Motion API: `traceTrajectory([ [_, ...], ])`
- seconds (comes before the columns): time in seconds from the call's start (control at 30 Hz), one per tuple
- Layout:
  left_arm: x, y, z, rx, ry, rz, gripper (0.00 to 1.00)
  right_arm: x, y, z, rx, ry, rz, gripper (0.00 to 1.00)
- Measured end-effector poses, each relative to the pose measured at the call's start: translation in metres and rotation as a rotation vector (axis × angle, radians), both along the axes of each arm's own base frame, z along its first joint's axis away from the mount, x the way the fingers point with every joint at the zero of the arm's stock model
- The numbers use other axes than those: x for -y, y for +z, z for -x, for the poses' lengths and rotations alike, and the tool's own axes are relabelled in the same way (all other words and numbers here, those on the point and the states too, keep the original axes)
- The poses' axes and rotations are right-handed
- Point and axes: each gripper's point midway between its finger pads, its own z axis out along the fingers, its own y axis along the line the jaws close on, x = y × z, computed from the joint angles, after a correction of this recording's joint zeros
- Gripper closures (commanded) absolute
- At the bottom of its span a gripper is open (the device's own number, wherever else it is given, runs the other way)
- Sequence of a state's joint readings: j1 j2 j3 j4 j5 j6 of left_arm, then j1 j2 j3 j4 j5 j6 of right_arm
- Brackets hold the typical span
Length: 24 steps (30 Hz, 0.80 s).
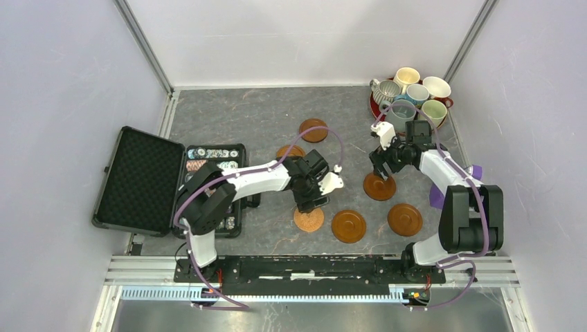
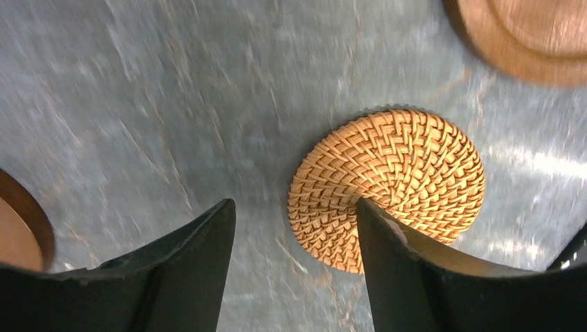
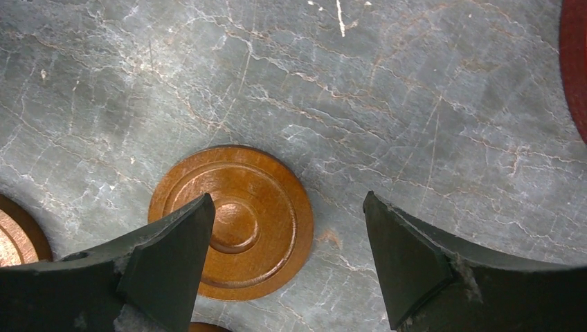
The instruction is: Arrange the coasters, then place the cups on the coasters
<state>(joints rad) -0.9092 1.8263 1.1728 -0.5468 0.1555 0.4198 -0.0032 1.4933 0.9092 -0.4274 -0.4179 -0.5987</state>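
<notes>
Six coasters lie on the grey table: the woven copper-orange coaster [image 1: 309, 220] [image 2: 408, 159] and glossy brown ones [image 1: 348, 225], [image 1: 405, 218], [image 1: 379, 187], [image 1: 290, 152], [image 1: 313, 129]. My left gripper [image 1: 309, 200] [image 2: 294, 202] hangs just over the woven coaster with its jaws apart. Its right finger overlaps the disc's near edge and nothing sits between the fingers. My right gripper [image 1: 381, 166] [image 3: 287, 196] is open above a brown coaster [image 3: 249, 221], which lies flat under its left finger. The cups [image 1: 412, 93] stand clustered on the dark red tray [image 1: 374, 107] at the back right.
An open black case [image 1: 142, 180] holding poker chips [image 1: 211, 155] sits at the left. A purple object [image 1: 437, 196] lies beside the right arm. The enclosure's walls close in the table. The tray's edge [image 3: 574, 62] shows in the right wrist view.
</notes>
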Motion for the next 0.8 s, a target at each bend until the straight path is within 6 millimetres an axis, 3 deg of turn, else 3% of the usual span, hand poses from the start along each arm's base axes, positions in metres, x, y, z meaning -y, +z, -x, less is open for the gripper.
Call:
traceTrajectory([
  [0.13,0.029,0.002,-0.02,0.024,-0.006,0.017,0.33,0.005,-0.002,-0.004,0.003,-0.014,-0.009,0.15],
  [0.47,0.111,0.011,-0.105,0.167,0.037,0.108,0.33,0.002,-0.002,-0.032,0.01,-0.046,-0.05,0.17],
  [0.63,0.12,0.014,-0.141,0.196,0.079,0.136,0.32,0.006,0.009,-0.057,0.055,-0.078,-0.063,0.18],
  [0.8,0.101,0.016,-0.169,0.216,0.142,0.126,0.31,-0.001,0.014,-0.066,0.058,-0.068,-0.093,0.19],
])
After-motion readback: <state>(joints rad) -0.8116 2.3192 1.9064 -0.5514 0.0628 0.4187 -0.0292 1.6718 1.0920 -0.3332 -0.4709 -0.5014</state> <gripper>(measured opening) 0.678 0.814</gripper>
